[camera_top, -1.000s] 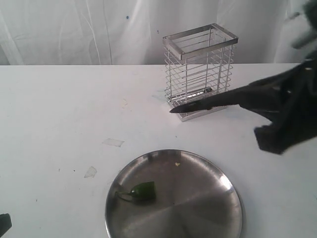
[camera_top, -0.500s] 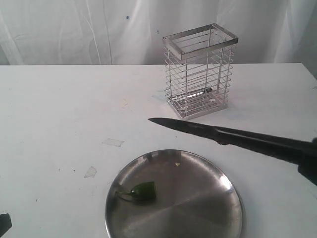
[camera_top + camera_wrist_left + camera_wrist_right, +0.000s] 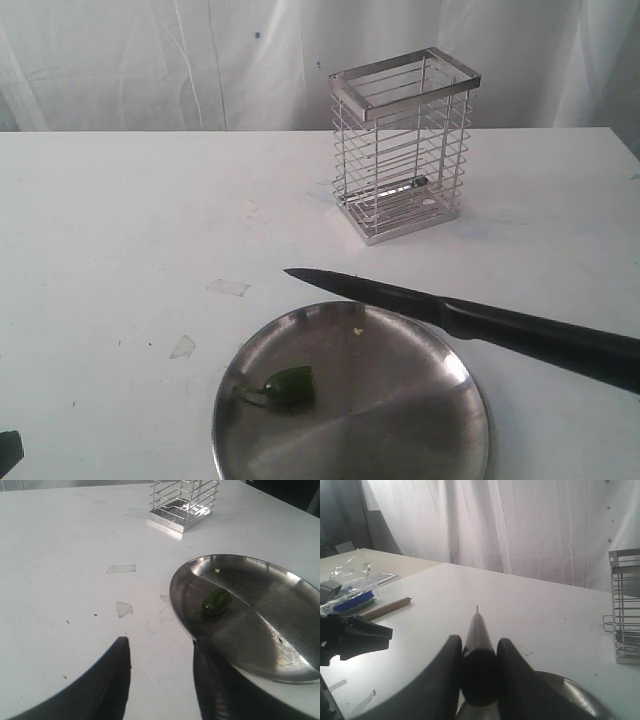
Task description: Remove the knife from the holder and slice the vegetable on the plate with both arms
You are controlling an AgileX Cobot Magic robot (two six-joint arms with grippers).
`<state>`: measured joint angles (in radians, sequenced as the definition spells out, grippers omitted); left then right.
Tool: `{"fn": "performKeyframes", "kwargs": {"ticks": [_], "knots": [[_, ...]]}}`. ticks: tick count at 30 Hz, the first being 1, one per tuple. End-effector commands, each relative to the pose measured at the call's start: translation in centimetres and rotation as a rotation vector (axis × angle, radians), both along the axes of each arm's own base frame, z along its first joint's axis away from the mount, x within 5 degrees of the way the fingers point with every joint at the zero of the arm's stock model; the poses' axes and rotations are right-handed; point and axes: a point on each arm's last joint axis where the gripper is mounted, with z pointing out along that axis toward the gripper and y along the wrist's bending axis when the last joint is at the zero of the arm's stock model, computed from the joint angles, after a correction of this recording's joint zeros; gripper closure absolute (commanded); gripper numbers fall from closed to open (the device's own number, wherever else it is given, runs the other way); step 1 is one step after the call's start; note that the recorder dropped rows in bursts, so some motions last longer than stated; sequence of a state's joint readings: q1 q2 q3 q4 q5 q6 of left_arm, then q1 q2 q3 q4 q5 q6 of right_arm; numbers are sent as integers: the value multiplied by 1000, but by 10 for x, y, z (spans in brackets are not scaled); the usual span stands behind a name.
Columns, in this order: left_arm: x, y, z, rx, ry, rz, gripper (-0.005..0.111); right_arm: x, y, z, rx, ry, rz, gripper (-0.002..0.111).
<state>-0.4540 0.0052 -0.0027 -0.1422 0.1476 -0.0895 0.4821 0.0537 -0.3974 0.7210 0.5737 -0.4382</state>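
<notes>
Nearer now: the knife (image 3: 440, 315) has moved from mid-table, and in the exterior view its blade crosses the far rim of the steel plate (image 3: 440, 445). Your right gripper (image 3: 479, 652) pinches the black handle, a finger (image 3: 447, 670) on each side, blade pointing straight out ahead of them. Your left gripper (image 3: 160, 650) hangs with fingers (image 3: 112, 680) spread, nothing between. Green vegetable (image 3: 216, 601) lies on the plate, ahead of the left fingers. Wire holder (image 3: 402, 150) stands farther off.
</notes>
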Motion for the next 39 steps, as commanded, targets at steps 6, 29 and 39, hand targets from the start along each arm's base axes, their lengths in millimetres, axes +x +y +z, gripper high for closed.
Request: {"fn": "performKeyframes", "kwargs": {"ticks": [6, 29, 39], "knots": [[0, 0, -1, 138, -81, -42, 61, -2, 0, -1, 4, -2, 7, 108], [5, 8, 42, -532, -256, 116, 61, 33, 32, 7, -57, -25, 165, 108], [6, 7, 38, -548, -197, 117, 61, 31, 33, 8, -32, -14, 185, 108]]}}
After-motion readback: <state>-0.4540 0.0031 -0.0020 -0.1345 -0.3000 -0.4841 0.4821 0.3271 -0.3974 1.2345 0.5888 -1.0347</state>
